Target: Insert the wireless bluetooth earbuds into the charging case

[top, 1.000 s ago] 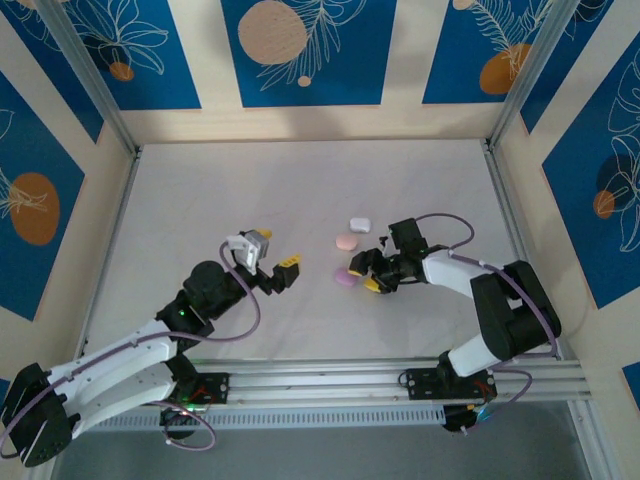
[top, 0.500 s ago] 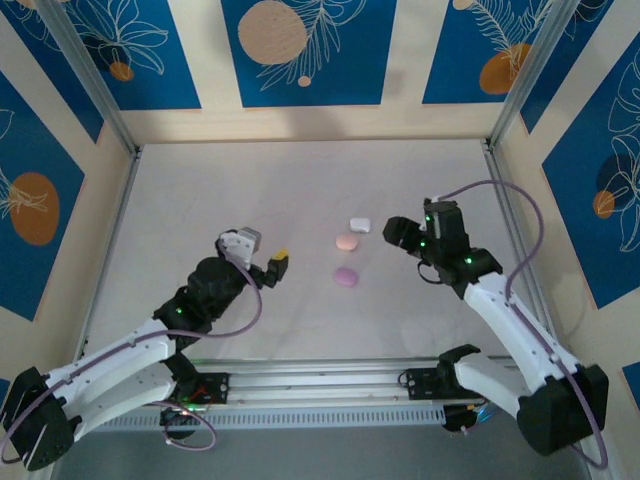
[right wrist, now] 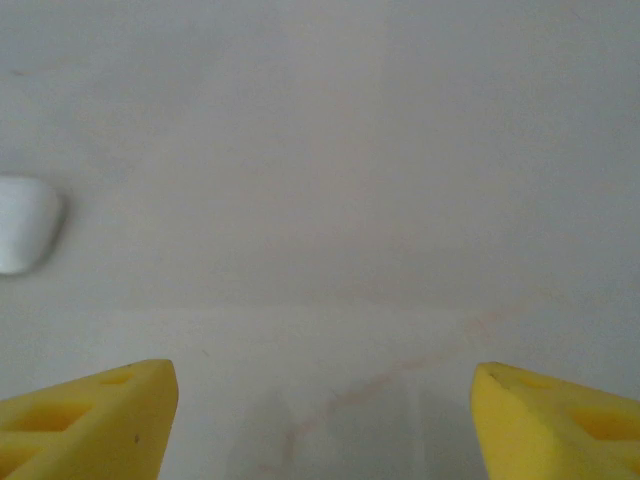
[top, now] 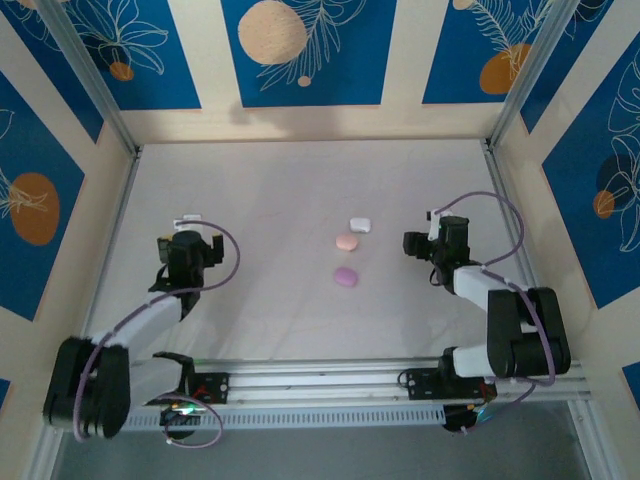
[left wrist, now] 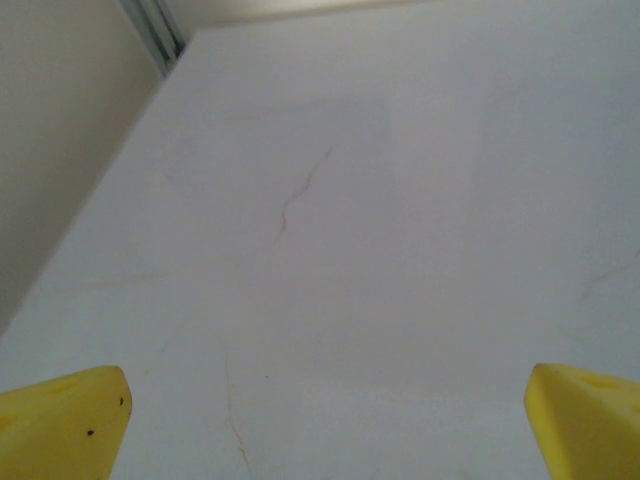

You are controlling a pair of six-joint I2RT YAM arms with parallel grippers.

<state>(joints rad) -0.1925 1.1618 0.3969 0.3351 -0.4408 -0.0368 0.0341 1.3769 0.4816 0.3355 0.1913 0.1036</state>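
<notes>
Well, our left claw (left wrist: 320, 425) is spread wide over the bare bench (left wrist: 380, 250). Our right claw (right wrist: 320, 420) is spread wide too, and we hold nothing in either. Between the two claws, mid-bench, lie the purple case (top: 346, 276) nearest us, the pink case (top: 346, 242) next, and the white case (top: 360, 224) farthest.

White table (top: 280, 190), faint veins; blue leaf-print wall panels (top: 300, 50) behind; metal rail (top: 330, 380) along near edge.

Lab test cell: alu frame (top: 93, 88), printed wall panels (top: 340, 60) (blue, leafy)
</notes>
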